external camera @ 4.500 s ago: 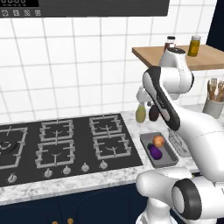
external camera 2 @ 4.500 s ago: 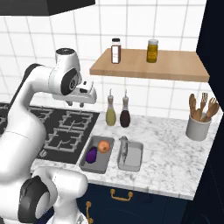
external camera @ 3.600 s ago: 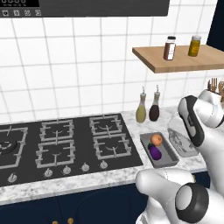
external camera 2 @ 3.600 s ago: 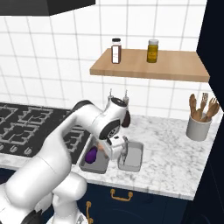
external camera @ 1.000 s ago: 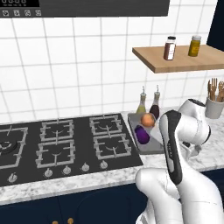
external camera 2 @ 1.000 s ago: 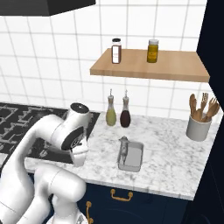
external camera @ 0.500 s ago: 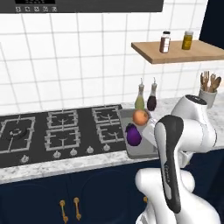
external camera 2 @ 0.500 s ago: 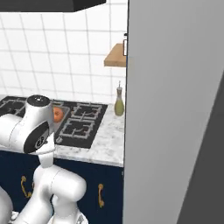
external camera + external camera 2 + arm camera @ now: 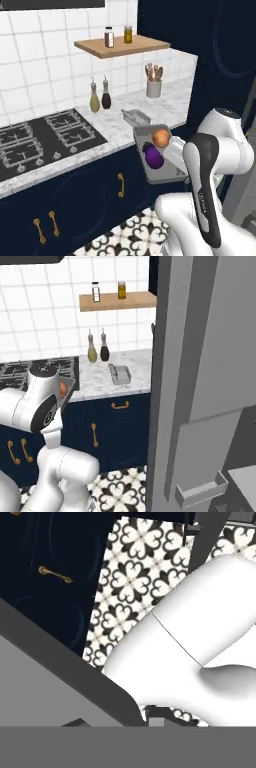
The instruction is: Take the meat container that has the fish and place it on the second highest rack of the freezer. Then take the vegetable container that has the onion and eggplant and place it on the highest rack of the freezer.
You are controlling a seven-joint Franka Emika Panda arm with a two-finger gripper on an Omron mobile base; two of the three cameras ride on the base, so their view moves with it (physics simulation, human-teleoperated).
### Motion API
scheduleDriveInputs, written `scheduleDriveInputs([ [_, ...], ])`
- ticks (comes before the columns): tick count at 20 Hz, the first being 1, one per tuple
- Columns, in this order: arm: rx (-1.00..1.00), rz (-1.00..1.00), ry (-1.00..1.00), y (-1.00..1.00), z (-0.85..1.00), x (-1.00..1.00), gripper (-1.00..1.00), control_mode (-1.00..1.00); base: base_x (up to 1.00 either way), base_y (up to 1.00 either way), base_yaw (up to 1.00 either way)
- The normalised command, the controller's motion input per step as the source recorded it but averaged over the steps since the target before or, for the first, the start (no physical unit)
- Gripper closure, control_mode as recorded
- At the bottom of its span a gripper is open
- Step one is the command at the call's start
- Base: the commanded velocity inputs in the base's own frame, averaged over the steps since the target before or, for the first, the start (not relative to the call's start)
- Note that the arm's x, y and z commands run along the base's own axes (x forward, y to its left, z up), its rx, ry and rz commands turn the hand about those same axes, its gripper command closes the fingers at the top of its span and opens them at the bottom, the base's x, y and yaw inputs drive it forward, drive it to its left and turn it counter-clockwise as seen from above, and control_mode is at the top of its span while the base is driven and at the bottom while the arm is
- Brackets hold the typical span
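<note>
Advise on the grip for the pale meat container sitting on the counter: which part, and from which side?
Take the meat container by the raised rim at its near short end, coming down from above on the counter's front side. It is shallow and lies flat on the marble counter, so nothing fits under it. The two bottles stand behind it to the left, while the front looks free.
</note>
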Motion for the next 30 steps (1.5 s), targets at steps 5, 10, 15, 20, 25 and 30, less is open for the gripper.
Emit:
scheduleDriveInputs([
  [5, 0.00, 0.00, 0.00, 0.00, 0.00, 0.00, 1.00, 1.00, -1.00, 0.92, -0.62],
  [10, 0.00, 0.00, 0.00, 0.00, 0.00, 0.00, 1.00, 1.00, -0.70, 0.43, -0.89],
  [15, 0.00, 0.00, 0.00, 0.00, 0.00, 0.00, 1.00, 1.00, -0.54, 0.18, -0.95],
  [20, 0.00, 0.00, 0.00, 0.00, 0.00, 0.00, 1.00, 1.00, -0.45, -0.21, -0.85],
  [25, 0.00, 0.00, 0.00, 0.00, 0.00, 0.00, 1.00, 1.00, 0.46, -1.00, -0.23],
  [30, 0.00, 0.00, 0.00, 0.00, 0.00, 0.00, 1.00, 1.00, 0.88, -0.82, 0.04],
])
